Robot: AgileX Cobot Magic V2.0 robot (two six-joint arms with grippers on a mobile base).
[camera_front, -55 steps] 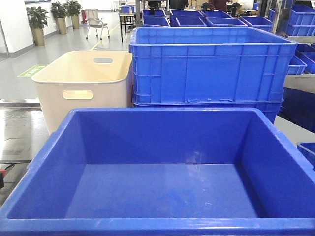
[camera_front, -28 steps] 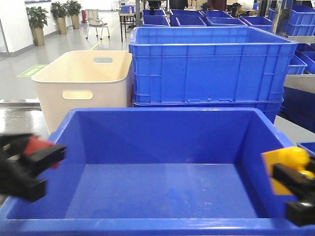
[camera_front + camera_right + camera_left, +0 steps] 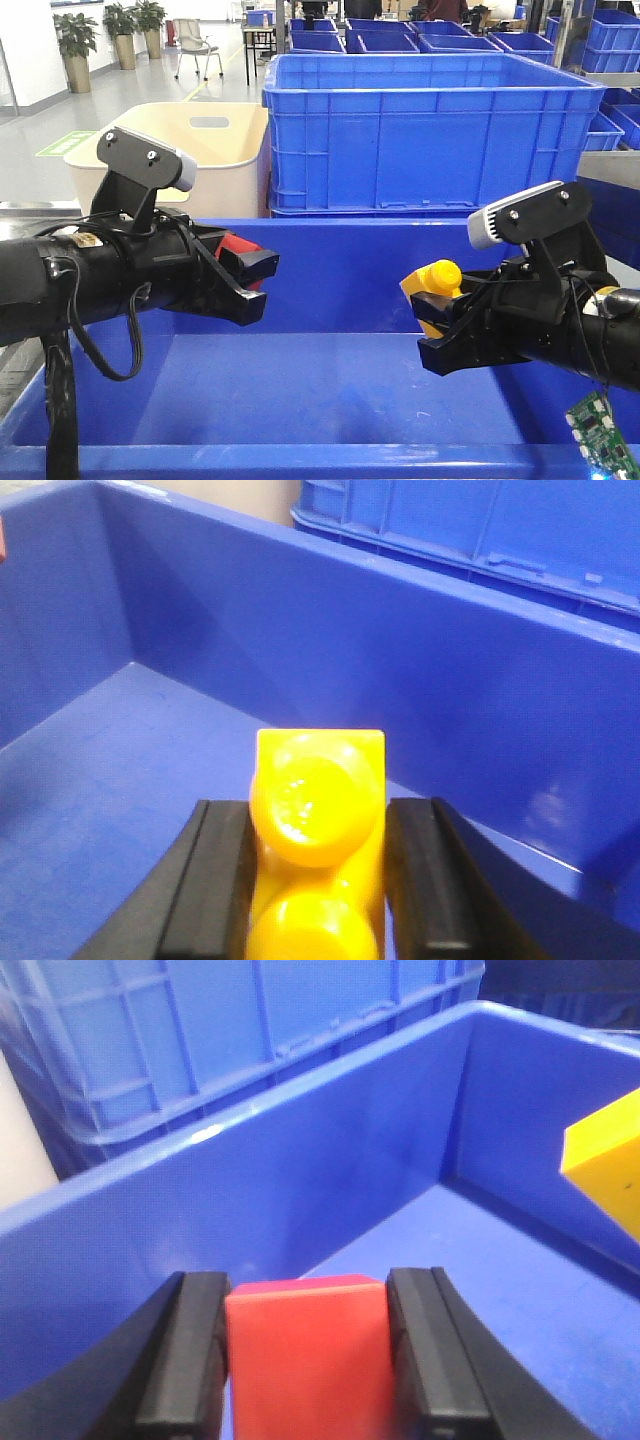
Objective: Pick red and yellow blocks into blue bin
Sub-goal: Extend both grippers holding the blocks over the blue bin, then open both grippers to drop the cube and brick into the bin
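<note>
Both arms have come in over the blue bin (image 3: 330,400) since a short while ago, when they sat blurred at its left and right edges; before that neither arm was in view.

Left gripper (image 3: 250,270): reaches in from the bin's left side and is clamped on the red cube (image 3: 237,247). In the left wrist view the cube (image 3: 305,1355) sits squarely between the two black fingers (image 3: 185,1360), both pads touching its sides. Cube is held above the bin floor, inside the line of the rim, about midway between the bin's near and far walls.

Right gripper (image 3: 440,335): reaches in from the bin's right side and is clamped on the yellow brick (image 3: 430,290). In the right wrist view the brick (image 3: 320,820) is pinched between the fingers (image 3: 225,880) with its two round studs facing the camera. Brick is held above the bin floor, right of centre. A corner of it also shows at the right edge of the left wrist view (image 3: 605,1170).

Bin contents: the floor is bare blue plastic in all three views; both blocks are in the air over it, well apart from each other.

Behind the bin: a cream tub (image 3: 215,150) with handle cutouts on the left, and a taller ribbed blue crate (image 3: 430,130) on the right, just beside the tub. What the tub and the crate hold cannot be told from this angle.
</note>
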